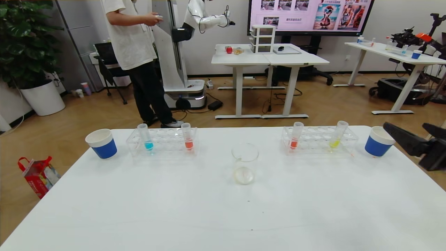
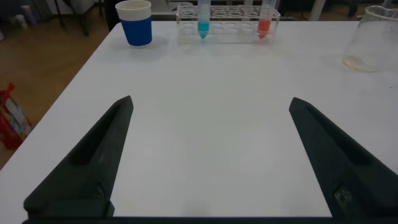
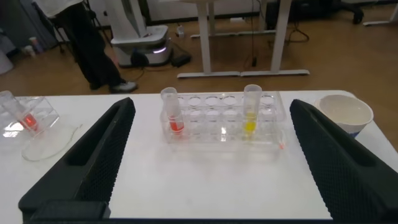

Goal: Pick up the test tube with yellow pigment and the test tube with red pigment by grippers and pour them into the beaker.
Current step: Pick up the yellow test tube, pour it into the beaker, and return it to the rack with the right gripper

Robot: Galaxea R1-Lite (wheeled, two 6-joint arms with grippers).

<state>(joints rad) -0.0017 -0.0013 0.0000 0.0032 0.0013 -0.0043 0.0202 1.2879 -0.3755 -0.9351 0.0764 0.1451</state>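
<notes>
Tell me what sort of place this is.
Probably a robotics lab or demo room set up for a chemistry-style test: a white robot beside a person, a big display screen, and clear racks of coloured tubes on the white table.

The beaker [image 1: 245, 163] stands between the left rack [image 1: 162, 141] and right rack [image 1: 318, 140].

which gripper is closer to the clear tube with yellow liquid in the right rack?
Right. The right gripper, open, faces the clear tube with yellow liquid from just short of its rack. The left gripper, also open, is far across the white table facing the other rack.
</notes>
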